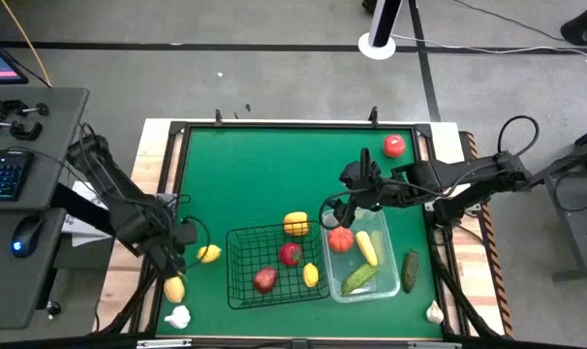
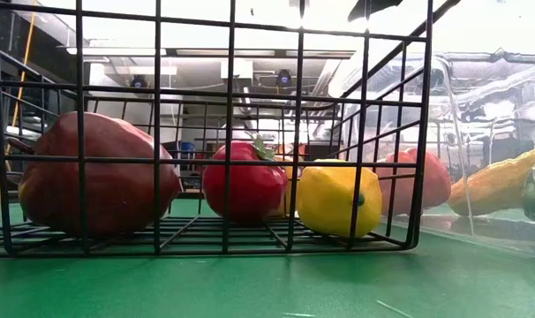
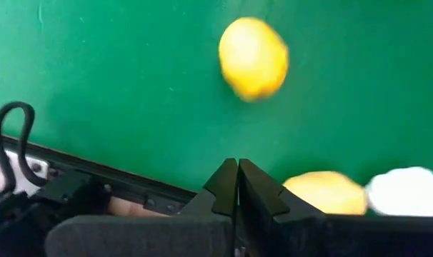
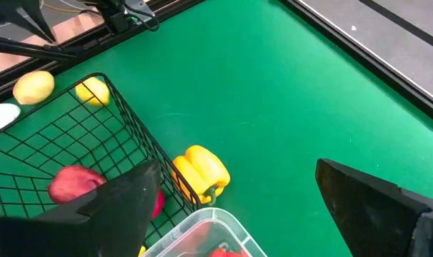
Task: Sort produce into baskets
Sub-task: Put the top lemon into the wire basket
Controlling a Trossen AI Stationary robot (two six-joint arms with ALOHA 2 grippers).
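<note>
While the left gripper (image 3: 237, 187) sits pinched together and empty near a lemon (image 3: 253, 58), the right gripper (image 1: 340, 209) hangs spread apart above the clear tub (image 1: 388, 283).

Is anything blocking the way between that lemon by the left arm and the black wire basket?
Nothing visible does. The lemon lies on bare green mat just outside the black wire basket, apart from its side wall; only that wall itself must be cleared.
</note>
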